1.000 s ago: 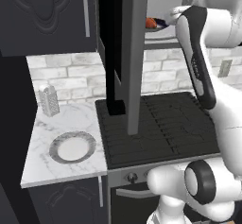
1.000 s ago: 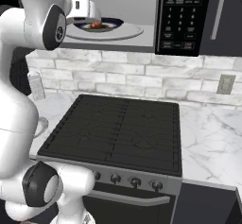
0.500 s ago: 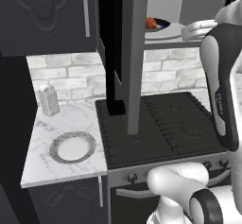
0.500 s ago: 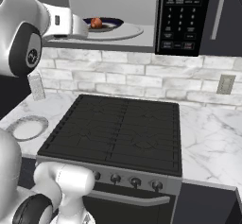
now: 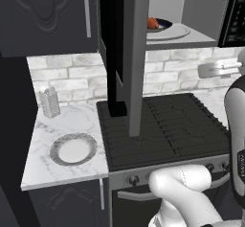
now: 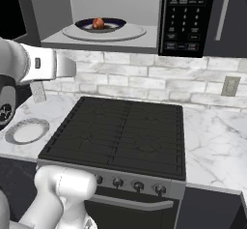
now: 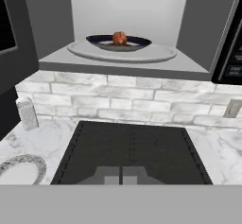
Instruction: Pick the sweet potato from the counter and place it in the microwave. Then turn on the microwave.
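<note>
Sitting in a dark bowl (image 7: 119, 43) inside the open microwave (image 6: 185, 18) is the sweet potato (image 7: 119, 38). Back over the stovetop (image 7: 130, 152), the claw (image 7: 122, 175) is closed, empty.

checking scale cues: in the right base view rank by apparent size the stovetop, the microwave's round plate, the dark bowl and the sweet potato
1. stovetop
2. microwave's round plate
3. dark bowl
4. sweet potato
The stovetop sits nearer the camera, which exaggerates its lead.
</note>
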Robot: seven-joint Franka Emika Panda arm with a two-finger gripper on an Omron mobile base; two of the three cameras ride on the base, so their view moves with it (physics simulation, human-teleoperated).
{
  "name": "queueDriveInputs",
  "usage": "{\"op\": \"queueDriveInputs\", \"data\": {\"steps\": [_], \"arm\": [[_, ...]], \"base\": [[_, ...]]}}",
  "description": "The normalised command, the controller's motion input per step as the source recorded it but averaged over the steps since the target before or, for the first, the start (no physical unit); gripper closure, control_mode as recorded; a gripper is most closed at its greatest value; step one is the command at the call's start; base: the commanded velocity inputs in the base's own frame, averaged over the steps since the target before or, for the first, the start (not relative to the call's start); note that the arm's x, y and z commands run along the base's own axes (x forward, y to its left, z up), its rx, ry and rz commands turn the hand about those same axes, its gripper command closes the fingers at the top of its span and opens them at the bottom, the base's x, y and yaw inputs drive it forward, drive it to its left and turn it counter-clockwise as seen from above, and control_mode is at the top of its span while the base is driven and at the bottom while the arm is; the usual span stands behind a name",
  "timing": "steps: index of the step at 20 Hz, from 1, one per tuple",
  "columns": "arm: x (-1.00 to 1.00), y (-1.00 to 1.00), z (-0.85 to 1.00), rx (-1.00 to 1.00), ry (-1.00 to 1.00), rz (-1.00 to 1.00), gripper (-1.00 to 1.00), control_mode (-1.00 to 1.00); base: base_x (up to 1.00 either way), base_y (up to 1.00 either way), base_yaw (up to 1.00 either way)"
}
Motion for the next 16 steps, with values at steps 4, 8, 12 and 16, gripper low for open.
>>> {"op": "queueDriveInputs", "data": {"steps": [4,8,12,16], "arm": [[-0.72,0.15,-0.07,0.0,-0.02,0.0,1.0,-1.0],[-0.65,0.31,-0.01,0.0,0.0,-0.03,1.0,-1.0],[-0.82,0.33,0.0,0.0,0.0,-0.07,1.0,-1.0],[-0.99,0.23,0.0,0.0,0.0,-0.06,1.0,-1.0]], "base": [[0.0,0.0,0.0],[0.0,0.0,0.0],[0.0,0.0,0.0],[0.0,0.0,0.0]]}}
